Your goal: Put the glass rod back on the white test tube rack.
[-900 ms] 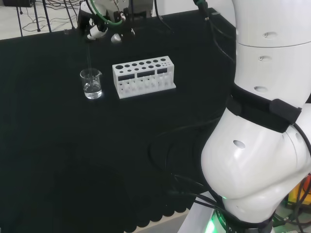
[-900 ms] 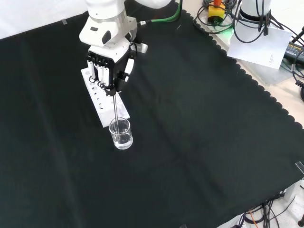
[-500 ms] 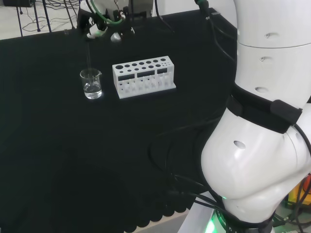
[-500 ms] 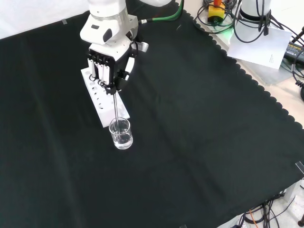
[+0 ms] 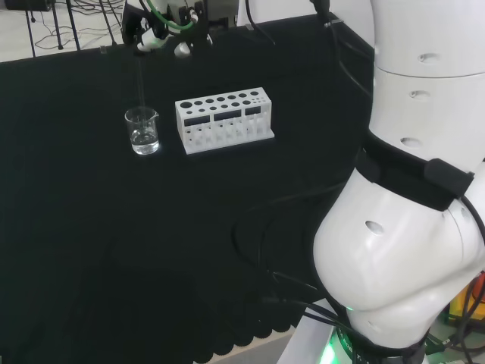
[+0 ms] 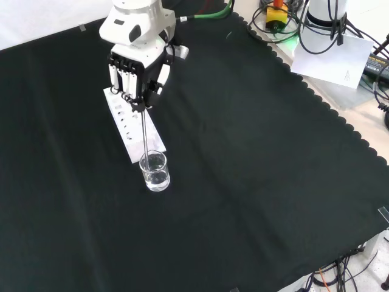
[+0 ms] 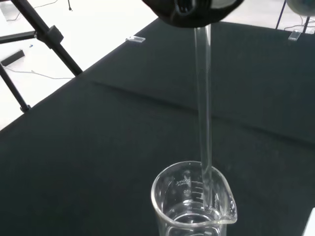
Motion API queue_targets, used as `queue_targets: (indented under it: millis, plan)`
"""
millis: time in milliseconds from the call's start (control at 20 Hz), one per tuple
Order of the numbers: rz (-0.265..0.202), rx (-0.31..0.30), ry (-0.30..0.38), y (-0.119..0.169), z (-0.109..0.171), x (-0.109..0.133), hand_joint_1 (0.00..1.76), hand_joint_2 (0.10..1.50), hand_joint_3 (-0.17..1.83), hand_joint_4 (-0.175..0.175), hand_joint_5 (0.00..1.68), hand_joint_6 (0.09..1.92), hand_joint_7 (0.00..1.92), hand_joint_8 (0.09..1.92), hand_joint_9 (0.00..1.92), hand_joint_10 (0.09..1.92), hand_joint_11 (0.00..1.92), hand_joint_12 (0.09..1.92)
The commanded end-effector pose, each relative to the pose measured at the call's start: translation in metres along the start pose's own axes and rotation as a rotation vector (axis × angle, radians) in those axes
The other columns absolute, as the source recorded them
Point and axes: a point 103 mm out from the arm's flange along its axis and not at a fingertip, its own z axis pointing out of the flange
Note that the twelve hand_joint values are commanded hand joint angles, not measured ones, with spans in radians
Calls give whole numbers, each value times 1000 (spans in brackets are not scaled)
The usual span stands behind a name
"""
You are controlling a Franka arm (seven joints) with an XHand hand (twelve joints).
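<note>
In the head view, the hand (image 5: 163, 38) is seen at the far edge of the desk (image 5: 114, 243), above and behind a small clear beaker (image 5: 142, 130). The glass rod (image 5: 141, 83) is held upright beneath the hand, and its lower end reaches down to the beaker's mouth. The white test tube rack (image 5: 224, 120) stands just beside the beaker, to its right, apart from it. A little clear liquid is seen at the bottom of the beaker.

In the front view, the hand (image 6: 135, 73) is seen above the far part of the rack (image 6: 130, 131), with its fingers (image 6: 129, 82) curled and pinched on the top of the rod (image 6: 144, 131). The rod is held nearly upright, and its lower end is placed inside the beaker (image 6: 154, 171), which stands at the near end of the rack. The black cloth of the desk (image 6: 255, 170) lies bare around them.

In the wrist view, the rod (image 7: 204, 113) is seen running from the dark underside of the hand (image 7: 189, 11) down into the beaker (image 7: 193, 204). Its lower end is seen within the rim, close to the wall by the spout; whether it touches the liquid cannot be told.
</note>
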Motion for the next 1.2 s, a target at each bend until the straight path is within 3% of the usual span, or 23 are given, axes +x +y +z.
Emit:
queue_targets:
  millis: [50, 500, 1200]
  plan:
    - [16, -32, -3, -18, -35, 0, 1305, 1030, 0, -175, 1167, 386, 1222, 904, 1830, 232, 1281, 718]
    - [21, -102, -15, -40, -83, -1, 1305, 1030, 0, -175, 1168, 385, 1221, 905, 1830, 232, 1281, 717]
    - [117, -106, -9, -73, -81, -56, 1305, 1030, 0, -175, 1168, 384, 1222, 904, 1831, 231, 1282, 716]
